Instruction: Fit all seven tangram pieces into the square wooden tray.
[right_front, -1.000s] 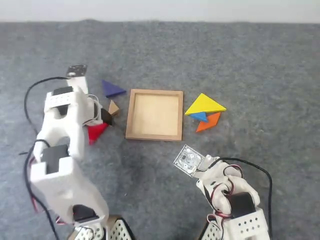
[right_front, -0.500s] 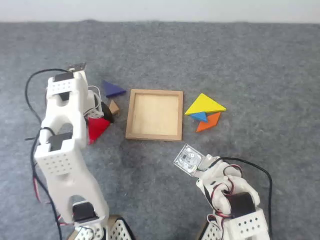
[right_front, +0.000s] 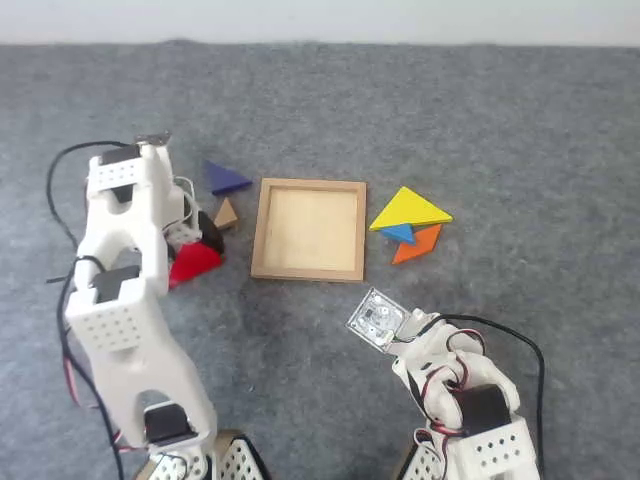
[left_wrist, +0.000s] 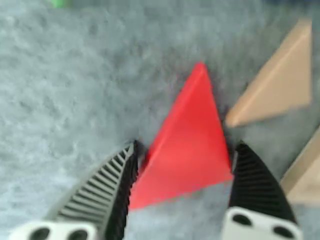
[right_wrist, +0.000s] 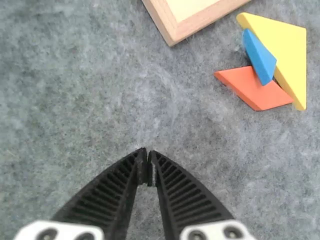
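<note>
High view: tray sits mid-table on the grey mat; every piece you can see lies outside it. To one side of the tray are the purple triangle, tan triangle and red triangle; tan is just beside the tray rim, purple is farther back, and red is nearest the left arm. The left gripper is down over the red triangle. On the tray's other side, the yellow triangle, blue piece and orange piece are clustered and touching. The right arm sits near the table's front edge, well apart from them.

Left wrist: the left gripper is open around the red triangle's wide end, one finger on each side, not yet gripping it; the triangle lies flat on the mat with its apex pointing away from the jaws. The tan triangle is just beside it.

Right wrist: the right gripper has its fingers pressed together with nothing between them, over bare mat. A tray corner is ahead. The blue piece lies across the yellow triangle and orange piece.
</note>
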